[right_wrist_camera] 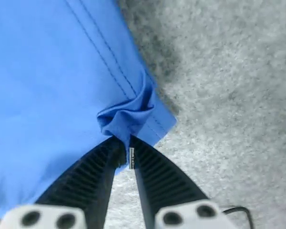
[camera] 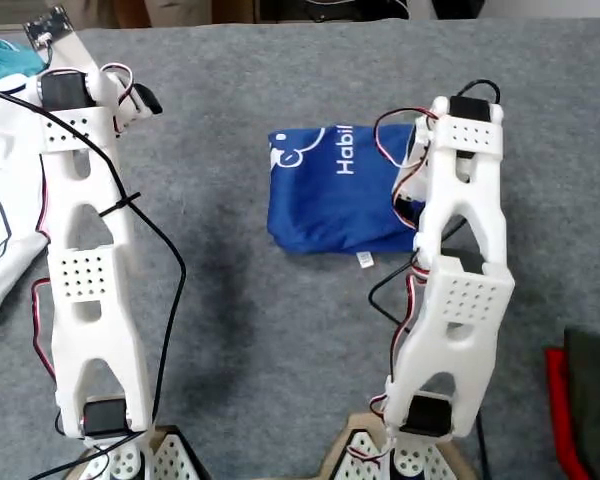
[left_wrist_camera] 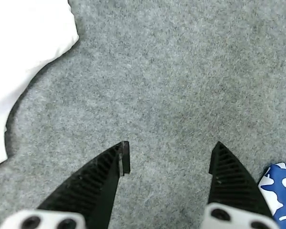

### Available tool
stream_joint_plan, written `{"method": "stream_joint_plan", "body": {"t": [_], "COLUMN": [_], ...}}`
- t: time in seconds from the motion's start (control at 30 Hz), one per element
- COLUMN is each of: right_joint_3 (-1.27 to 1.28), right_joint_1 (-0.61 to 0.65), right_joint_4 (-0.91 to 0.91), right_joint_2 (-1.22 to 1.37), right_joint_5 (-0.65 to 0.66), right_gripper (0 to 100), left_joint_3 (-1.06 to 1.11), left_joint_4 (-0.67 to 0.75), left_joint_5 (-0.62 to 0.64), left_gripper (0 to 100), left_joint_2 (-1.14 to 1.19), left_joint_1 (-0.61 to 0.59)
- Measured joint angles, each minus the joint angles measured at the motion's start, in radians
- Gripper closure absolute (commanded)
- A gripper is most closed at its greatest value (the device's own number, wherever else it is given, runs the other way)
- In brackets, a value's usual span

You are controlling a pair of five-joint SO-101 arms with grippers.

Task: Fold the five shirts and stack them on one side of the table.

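desk point(camera: 260, 330): grey, speckled, felt-like
blue shirt point(camera: 320, 200): royal blue, white print, darker blue stitch lines at the hem
white shirt point(camera: 5, 180): white, thin black line drawing
cloth point(camera: 5, 58), far left corner: teal
left arm point(camera: 85, 270), right arm point(camera: 460, 290): white shells, black motors, red and black wires
left end effector point(left_wrist_camera: 171, 157), right end effector point(right_wrist_camera: 125, 145): black, ribbed
red cloth point(camera: 557, 400), dark cloth point(camera: 595, 390), right edge: red; dark grey
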State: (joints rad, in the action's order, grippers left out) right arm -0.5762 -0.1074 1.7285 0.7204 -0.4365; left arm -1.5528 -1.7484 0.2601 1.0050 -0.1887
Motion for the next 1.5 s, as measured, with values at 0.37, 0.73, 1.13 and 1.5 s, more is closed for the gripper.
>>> {"method": "stream_joint_plan", "body": {"t": [0.37, 0.73, 1.13, 1.5], "right_joint_3": [0.002, 0.005, 0.005, -0.003], "right_joint_1": [0.000, 0.000, 0.021, 0.021], "right_joint_4": [0.035, -0.135, -0.512, -0.597], "right_joint_2": [-0.094, -0.305, 0.034, 0.118], "right_joint_5": [0.020, 0.064, 0.100, 0.169], "right_gripper": [84.6, 99.0, 98.6, 98.6], "left_joint_3": [0.003, 0.003, 0.006, 0.006], "left_joint_4": [0.000, 0.003, 0.404, 0.549], "left_joint_5": [-0.046, -0.046, -0.046, -0.046], "left_gripper": [73, 97, 98, 98], "left_joint_2": [0.000, 0.000, 0.232, 0.393], "left_joint_1": [0.041, 0.310, 0.514, 0.506]}}
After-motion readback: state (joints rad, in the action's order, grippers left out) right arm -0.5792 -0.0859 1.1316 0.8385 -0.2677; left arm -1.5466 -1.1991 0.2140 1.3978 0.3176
